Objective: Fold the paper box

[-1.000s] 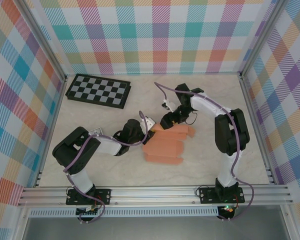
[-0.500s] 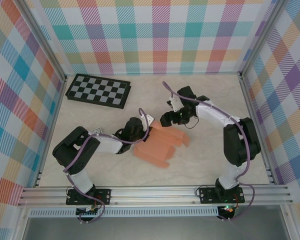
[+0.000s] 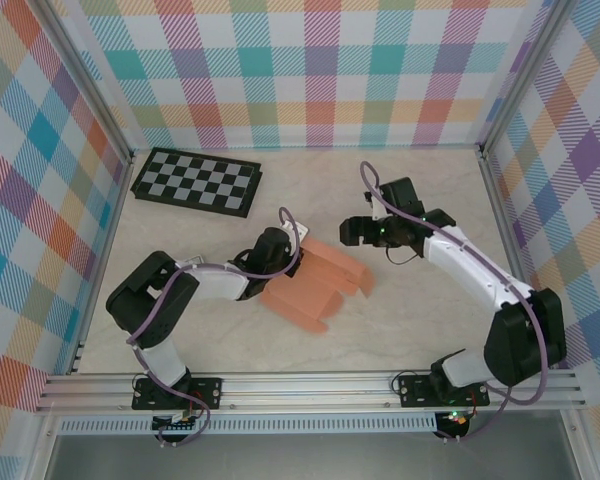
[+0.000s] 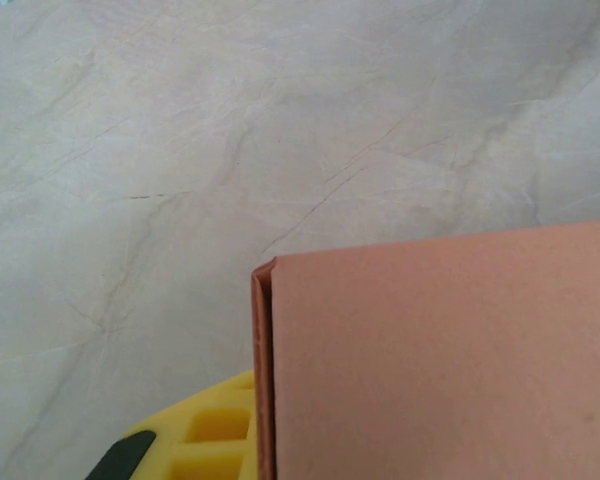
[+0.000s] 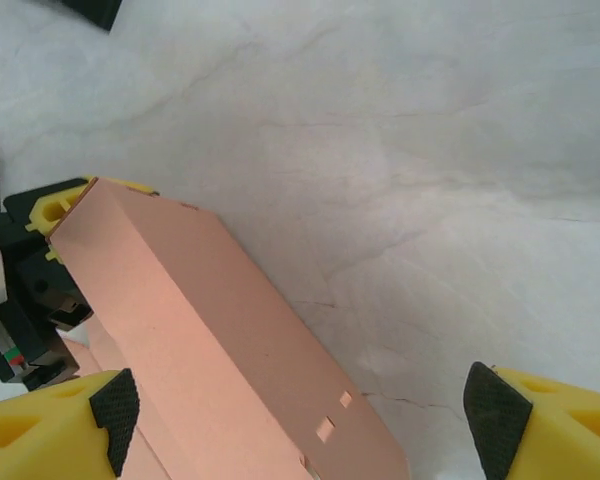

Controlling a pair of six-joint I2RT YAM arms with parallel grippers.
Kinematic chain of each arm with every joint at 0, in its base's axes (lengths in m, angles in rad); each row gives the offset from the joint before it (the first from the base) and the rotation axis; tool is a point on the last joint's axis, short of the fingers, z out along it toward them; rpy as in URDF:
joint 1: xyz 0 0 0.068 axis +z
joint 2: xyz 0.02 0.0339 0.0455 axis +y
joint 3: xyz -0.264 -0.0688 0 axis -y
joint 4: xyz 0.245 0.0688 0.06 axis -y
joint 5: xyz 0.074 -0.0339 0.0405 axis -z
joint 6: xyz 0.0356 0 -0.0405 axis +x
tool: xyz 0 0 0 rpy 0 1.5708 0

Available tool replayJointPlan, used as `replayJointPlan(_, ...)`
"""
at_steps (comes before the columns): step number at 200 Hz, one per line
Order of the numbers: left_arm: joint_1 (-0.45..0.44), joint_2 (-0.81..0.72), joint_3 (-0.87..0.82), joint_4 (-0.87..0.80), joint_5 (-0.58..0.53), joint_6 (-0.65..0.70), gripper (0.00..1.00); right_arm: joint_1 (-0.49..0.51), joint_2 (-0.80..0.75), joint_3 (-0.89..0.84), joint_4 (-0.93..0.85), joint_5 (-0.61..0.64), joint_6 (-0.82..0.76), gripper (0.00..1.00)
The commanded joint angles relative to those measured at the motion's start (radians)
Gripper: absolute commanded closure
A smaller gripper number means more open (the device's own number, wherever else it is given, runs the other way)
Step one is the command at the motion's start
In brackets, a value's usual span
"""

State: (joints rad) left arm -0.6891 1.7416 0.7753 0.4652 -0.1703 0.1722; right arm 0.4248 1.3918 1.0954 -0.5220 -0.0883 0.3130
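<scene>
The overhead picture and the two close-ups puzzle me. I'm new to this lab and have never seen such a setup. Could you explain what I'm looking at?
These are two small robot arms bolted at the near edge of a table. The wide picture comes from a fixed camera above and behind them. Each close-up comes from a camera on one arm's wrist, so that arm's own yellow fingers show at the bottom of its picture.

On the table lie a salmon-orange paper box, partly folded, and at the far left a black-and-grey checkerboard.

The left hand appears to pinch one end of the paper box; the left wrist picture shows the card lying right over a yellow finger. The right hand stands open, apart from the box, and holds nothing.
</scene>
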Motion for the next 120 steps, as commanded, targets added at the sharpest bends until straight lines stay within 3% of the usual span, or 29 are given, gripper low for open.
replayJointPlan(1, 0.011, 0.044, 0.014, -0.044, -0.068, 0.021, 0.96, -0.011, -0.045, -0.045, 0.034, 0.088, 0.049, 0.12)
replayJointPlan(48, 0.015, 0.094, -0.049, 0.167, 0.015, 0.093, 0.91, -0.016, 0.029, 0.041, -0.066, -0.075, -0.095, 0.12)
replayJointPlan(88, 0.029, 0.108, -0.036, 0.158, 0.073, 0.093, 0.89, -0.009, 0.251, 0.282, -0.243, -0.254, -0.219, 0.17)
replayJointPlan(120, 0.037, 0.119, -0.025, 0.15, 0.105, 0.089, 0.84, 0.012, 0.333, 0.318, -0.261, -0.337, -0.282, 0.19)
